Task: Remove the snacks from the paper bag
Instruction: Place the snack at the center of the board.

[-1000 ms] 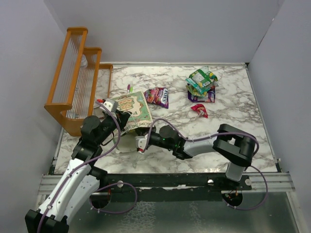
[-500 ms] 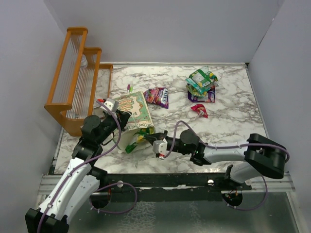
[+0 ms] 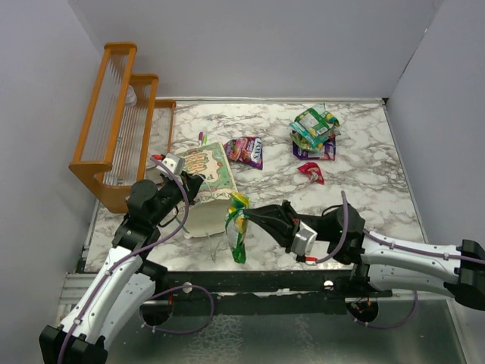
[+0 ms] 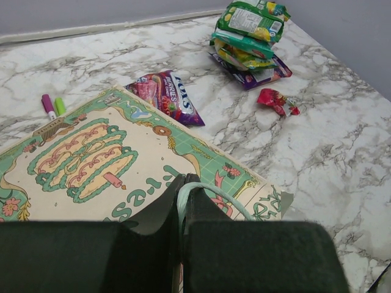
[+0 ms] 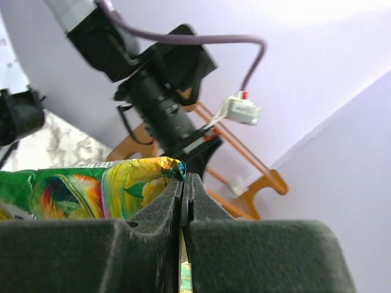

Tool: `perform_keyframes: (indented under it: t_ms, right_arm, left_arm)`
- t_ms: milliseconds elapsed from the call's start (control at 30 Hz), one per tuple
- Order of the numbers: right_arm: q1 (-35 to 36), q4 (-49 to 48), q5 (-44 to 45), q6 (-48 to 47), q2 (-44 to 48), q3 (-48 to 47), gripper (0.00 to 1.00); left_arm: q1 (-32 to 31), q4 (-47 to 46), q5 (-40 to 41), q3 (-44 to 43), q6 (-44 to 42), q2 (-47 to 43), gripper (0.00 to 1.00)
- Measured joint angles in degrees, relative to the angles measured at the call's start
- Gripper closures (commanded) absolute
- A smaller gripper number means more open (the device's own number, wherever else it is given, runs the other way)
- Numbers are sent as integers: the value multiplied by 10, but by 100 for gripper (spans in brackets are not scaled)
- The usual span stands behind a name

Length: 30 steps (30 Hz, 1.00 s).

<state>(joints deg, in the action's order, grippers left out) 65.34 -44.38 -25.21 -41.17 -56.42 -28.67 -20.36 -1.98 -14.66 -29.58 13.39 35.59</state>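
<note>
The mint-green paper bag (image 3: pixel 206 171) lies on its side at the left, printed face up (image 4: pixel 110 165). My left gripper (image 3: pixel 184 184) is shut on its string handle (image 4: pixel 211 195), jaws closed tight on the loop. My right gripper (image 3: pixel 250 216) is shut on a green and yellow snack packet (image 3: pixel 236 227), held by its edge (image 5: pixel 91 195) in front of the bag's mouth, hanging down. A purple packet (image 3: pixel 245 150) lies right of the bag. A heap of green and purple packets (image 3: pixel 314 131) and a small red packet (image 3: pixel 311 172) lie at the back right.
An orange wooden rack (image 3: pixel 121 121) stands at the back left against the wall. Two thin markers (image 4: pixel 52 105) with purple and green caps lie behind the bag. Grey walls close in the left, back and right sides.
My right gripper has drawn back out of the bag to the right with the green and yellow packet, which now hangs outside the bag's mouth. The left gripper holds still.
</note>
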Motion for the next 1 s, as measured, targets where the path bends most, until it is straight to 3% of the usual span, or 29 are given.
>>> perform_keyframes:
  t_ms: [167,500,667,867,1000]
  right_arm:
    - [2,26,74,9,55,-17,99]
    - [2,1,416,14,40,-57,99]
    - [-46,-16,548,26,11,-57,99]
    - [-195,90,562,194,-21,-93,99]
    - [-268,134,537,294,-103,-127,98]
  left_arm:
    - [0,0,0,0,0,2,100]
    - [0,0,0,0,0,6,100]
    - [0,-1,0,0,1,7,100]
    - [0,0,0,0,2,9,100]
    - [0,-1,0,0,2,10,100]
